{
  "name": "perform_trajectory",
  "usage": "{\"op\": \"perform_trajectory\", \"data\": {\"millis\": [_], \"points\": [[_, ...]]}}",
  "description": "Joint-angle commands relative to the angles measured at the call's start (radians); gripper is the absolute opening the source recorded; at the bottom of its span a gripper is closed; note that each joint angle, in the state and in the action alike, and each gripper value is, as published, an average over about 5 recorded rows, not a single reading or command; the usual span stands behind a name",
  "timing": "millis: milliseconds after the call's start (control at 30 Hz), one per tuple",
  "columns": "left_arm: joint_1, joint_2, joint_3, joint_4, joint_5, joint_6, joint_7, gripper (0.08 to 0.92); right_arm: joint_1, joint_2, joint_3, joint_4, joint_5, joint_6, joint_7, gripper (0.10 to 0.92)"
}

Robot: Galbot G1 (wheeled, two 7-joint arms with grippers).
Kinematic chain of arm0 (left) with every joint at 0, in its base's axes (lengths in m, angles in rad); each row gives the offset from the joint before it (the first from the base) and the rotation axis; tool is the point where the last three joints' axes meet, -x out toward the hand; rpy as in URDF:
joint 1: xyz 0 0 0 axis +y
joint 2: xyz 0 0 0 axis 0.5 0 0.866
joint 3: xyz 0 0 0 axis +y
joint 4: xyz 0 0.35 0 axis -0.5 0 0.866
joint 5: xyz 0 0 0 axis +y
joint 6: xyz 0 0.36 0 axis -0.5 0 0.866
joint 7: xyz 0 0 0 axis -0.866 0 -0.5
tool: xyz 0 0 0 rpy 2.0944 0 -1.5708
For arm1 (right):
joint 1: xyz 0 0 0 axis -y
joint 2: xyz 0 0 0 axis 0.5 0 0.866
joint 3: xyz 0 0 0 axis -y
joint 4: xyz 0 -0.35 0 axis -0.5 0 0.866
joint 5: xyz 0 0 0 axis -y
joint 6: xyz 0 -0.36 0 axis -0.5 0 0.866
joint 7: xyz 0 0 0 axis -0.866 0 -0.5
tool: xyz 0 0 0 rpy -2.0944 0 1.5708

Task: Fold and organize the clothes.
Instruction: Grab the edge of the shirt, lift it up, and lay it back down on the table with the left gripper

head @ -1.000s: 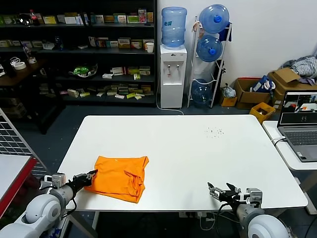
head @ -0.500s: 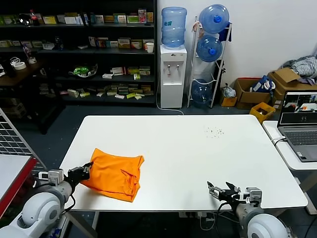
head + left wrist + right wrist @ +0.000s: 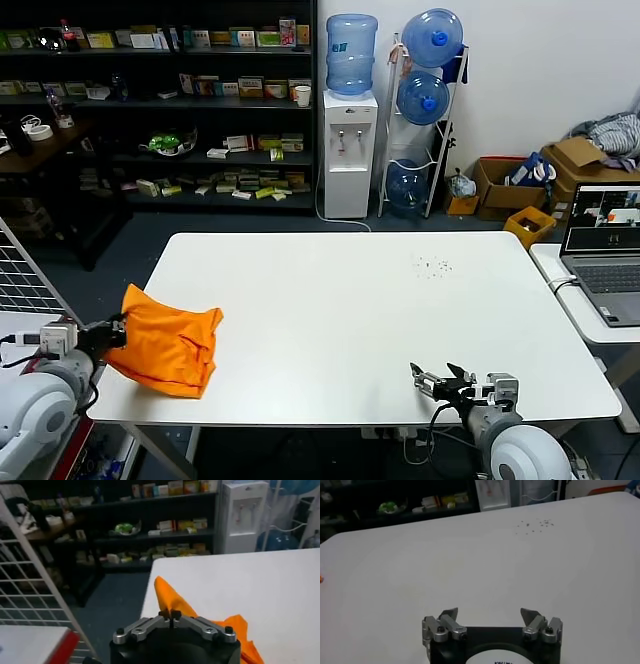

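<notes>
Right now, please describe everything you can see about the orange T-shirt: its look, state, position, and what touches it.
The orange T-shirt is bright orange, soft cloth that looks like cotton, folded into a crumpled bundle with creases. No lettering shows. It lies at the white table's near left edge, partly overhanging it. The left claw is shut on its left corner, which rises in a peak between the fingers in the left wrist view. Nothing else touches it; the right claw is open, far away.
</notes>
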Motion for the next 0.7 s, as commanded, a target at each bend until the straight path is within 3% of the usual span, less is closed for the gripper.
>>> {"op": "perform_trajectory", "data": {"millis": [33,267,467,567,700], "points": [[0.026,0.11,-0.102,0.049,-0.036,0.015,-0.054,0.096,0.021,0.005,-0.021,-0.006,-0.004,0.001,0.0,0.823],[0.022,0.116,-0.069,0.066,-0.031,0.001,-0.048,0.096,0.013,0.01,-0.015,-0.004,-0.01,0.0,0.002,0.823],[-0.028,0.051,0.073,-0.121,-0.198,0.005,-0.144,0.096,-0.02,0.039,0.009,0.012,-0.042,-0.002,0.007,0.823],[-0.238,-0.04,0.366,-0.225,-0.324,0.016,-0.258,0.096,-0.065,0.067,0.046,0.028,-0.068,-0.002,0.009,0.823],[-0.609,-0.292,0.791,-0.172,-0.494,0.027,-0.436,0.096,-0.149,0.108,0.104,0.057,-0.096,-0.002,0.009,0.823]]}}
